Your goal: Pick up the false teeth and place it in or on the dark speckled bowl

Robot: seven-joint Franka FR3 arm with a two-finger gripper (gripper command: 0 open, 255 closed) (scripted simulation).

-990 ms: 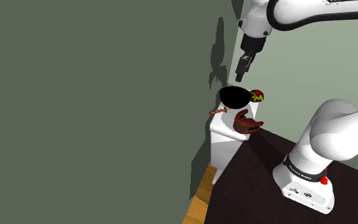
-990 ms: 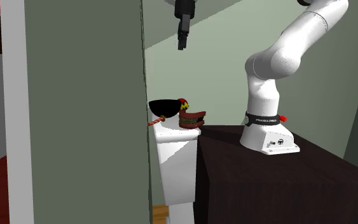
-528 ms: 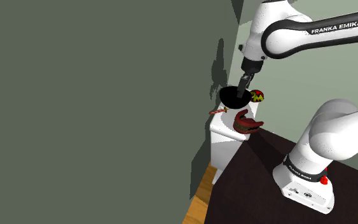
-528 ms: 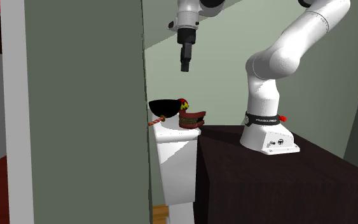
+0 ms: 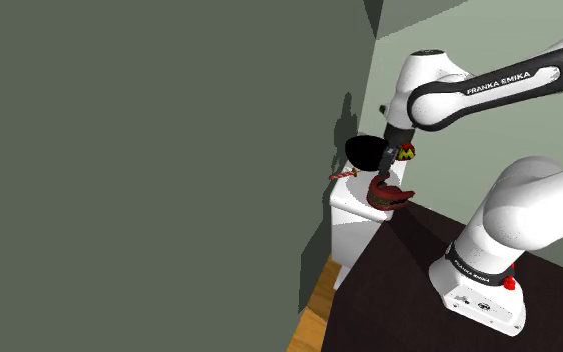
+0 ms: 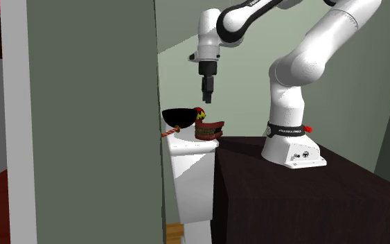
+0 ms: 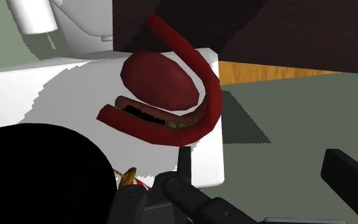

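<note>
One pincer (image 6: 206, 96), open and empty, lowered within the last second to just above the false teeth (image 7: 161, 79); grasp pending; black bowl (image 7: 37, 172) adjacent.

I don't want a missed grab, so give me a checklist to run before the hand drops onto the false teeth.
1. Hand open: ok, fingers apart.
2. False teeth centred between fingers: not ok, they sit off toward one finger.
3. Teeth free on the white pedestal: ok.
4. Black bowl upright beside teeth: ok.
5. Bowl empty: cannot tell.
</note>
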